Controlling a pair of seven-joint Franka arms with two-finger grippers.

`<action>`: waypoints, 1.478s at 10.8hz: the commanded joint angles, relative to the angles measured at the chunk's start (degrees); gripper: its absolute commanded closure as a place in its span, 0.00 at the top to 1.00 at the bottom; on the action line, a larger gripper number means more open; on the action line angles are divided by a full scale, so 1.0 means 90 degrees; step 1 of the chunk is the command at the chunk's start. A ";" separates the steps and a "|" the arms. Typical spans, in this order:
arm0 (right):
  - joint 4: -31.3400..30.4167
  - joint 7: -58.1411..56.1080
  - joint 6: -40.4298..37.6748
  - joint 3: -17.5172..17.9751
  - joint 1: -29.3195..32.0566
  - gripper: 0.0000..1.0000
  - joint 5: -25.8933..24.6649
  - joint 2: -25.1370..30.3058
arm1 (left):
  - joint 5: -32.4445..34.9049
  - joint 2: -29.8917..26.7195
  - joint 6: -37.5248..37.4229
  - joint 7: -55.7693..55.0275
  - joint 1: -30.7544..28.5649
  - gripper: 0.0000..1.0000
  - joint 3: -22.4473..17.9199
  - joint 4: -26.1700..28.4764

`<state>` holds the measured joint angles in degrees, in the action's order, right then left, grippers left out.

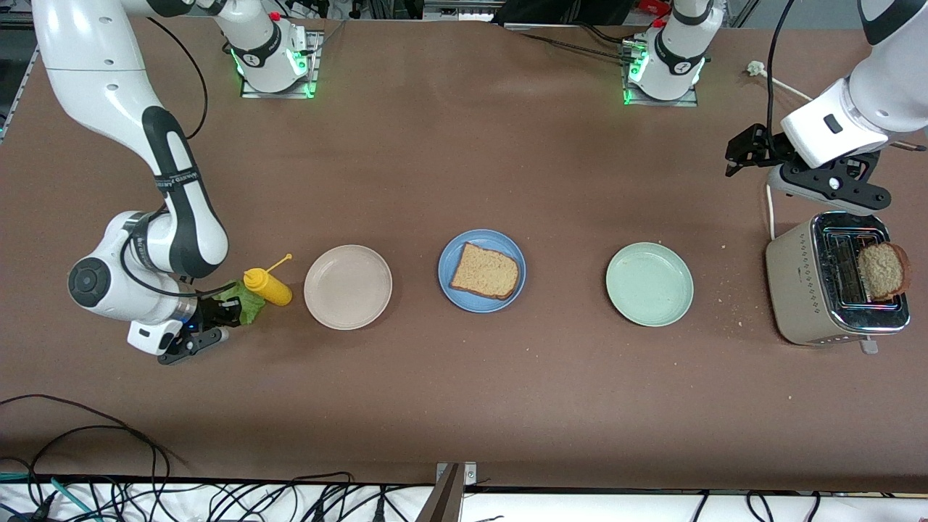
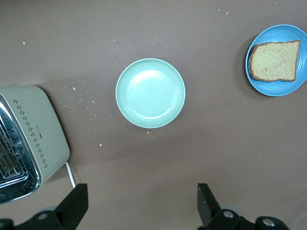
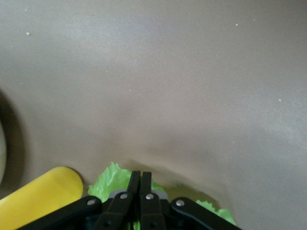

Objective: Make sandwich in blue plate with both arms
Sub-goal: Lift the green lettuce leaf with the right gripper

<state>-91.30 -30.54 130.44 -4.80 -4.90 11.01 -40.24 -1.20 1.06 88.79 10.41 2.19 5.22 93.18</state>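
Front view: the blue plate [image 1: 481, 270] sits mid-desk with one bread slice [image 1: 484, 271] already on it, the base layer waiting for filling. At its 9 o'clock lies the beige plate [image 1: 348, 286], at 3 o'clock the green plate [image 1: 649, 283], both bare. The right end effector [image 1: 217, 313] is low over the desk at the right arm's end, just at 8 o'clock of the mustard bottle [image 1: 270, 286], clenched on the lettuce [image 1: 245, 304], probably because the leaf is the next layer for the plate. The left end effector [image 1: 747, 154] hangs released over the desk at 11 o'clock of the toaster [image 1: 826, 286]; that arm waits. A second slice [image 1: 883, 270] stands upright in a toaster slot, likely the top layer.

Left wrist view: the camera looks straight down, so its spread fingers [image 2: 74, 205] frame bare desk. The green plate [image 2: 150, 93] is centred, the toaster [image 2: 29, 139] at the edge, the blue plate [image 2: 280, 60] with its slice [image 2: 274, 61] at 2 o'clock. This height suits watching rather than grasping.

Right wrist view: the fingers [image 3: 140, 184] are pressed together with the lettuce [image 3: 111, 179] ruffling out on both sides, so the thin leaf is pinched flat between them. The bottle [image 3: 41, 196] lies just beside it, a nudge risk on lifting.
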 commanded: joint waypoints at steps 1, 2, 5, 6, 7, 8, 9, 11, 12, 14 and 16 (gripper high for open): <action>-0.0119 -0.0162 -0.0517 0.0046 0.0037 0.00 0.0085 0.0494 | -0.0131 -0.0059 0.0075 0.0006 -0.0009 1.00 -0.0033 0.0076; -0.0138 -0.0152 -0.0789 0.0046 0.0037 0.00 0.0085 0.0718 | -0.0131 -0.0059 0.0075 0.0015 -0.0009 1.00 -0.0033 0.0067; -0.0138 -0.0152 -0.1649 0.0046 0.0027 0.00 -0.0012 0.1422 | -0.0131 -0.0059 0.0075 0.0015 -0.0029 1.00 -0.0033 0.0076; -0.0138 -0.0171 -0.1883 0.0046 0.0027 0.00 -0.0032 0.1627 | -0.0131 -0.0059 0.0075 0.0035 -0.0029 1.00 -0.0033 0.0076; -0.0148 -0.0181 -0.2176 0.0036 0.0018 0.00 -0.0090 0.1861 | -0.0131 -0.0050 0.0075 0.0054 -0.0058 1.00 -0.0033 0.0076; -0.0129 -0.0181 -0.2382 0.0036 -0.0002 0.00 -0.0255 0.2076 | -0.0131 -0.0049 0.0075 0.0064 -0.0078 1.00 -0.0033 0.0067; -0.0129 -0.0201 -0.2616 0.0026 -0.0012 0.00 -0.0296 0.2233 | -0.0131 -0.0049 0.0075 0.0054 -0.0078 1.00 -0.0033 0.0067; -0.0070 -0.0181 -0.2988 0.0016 -0.0021 0.00 -0.0296 0.2468 | -0.0131 -0.0049 0.0075 0.0054 -0.0078 1.00 -0.0033 0.0067; 0.0007 -0.0123 -0.3115 0.0007 -0.0118 0.00 -0.0277 0.2488 | -0.0131 -0.0049 0.0075 0.0054 -0.0078 1.00 -0.0033 0.0067; 0.0387 0.0479 -0.3184 -0.0643 -0.1138 0.00 -0.0228 0.2294 | -0.0131 -0.0049 0.0075 0.0054 -0.0078 1.00 -0.0033 0.0067; 0.1146 0.1531 -0.3417 -0.0989 -0.1971 0.00 0.0034 0.1730 | -0.0131 -0.0049 0.0075 0.0054 -0.0078 1.00 -0.0033 0.0067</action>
<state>-89.07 -25.79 102.99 -9.74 -14.70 9.25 -19.12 -1.20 1.20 88.91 10.42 1.61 5.19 93.23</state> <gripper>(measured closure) 0.974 0.000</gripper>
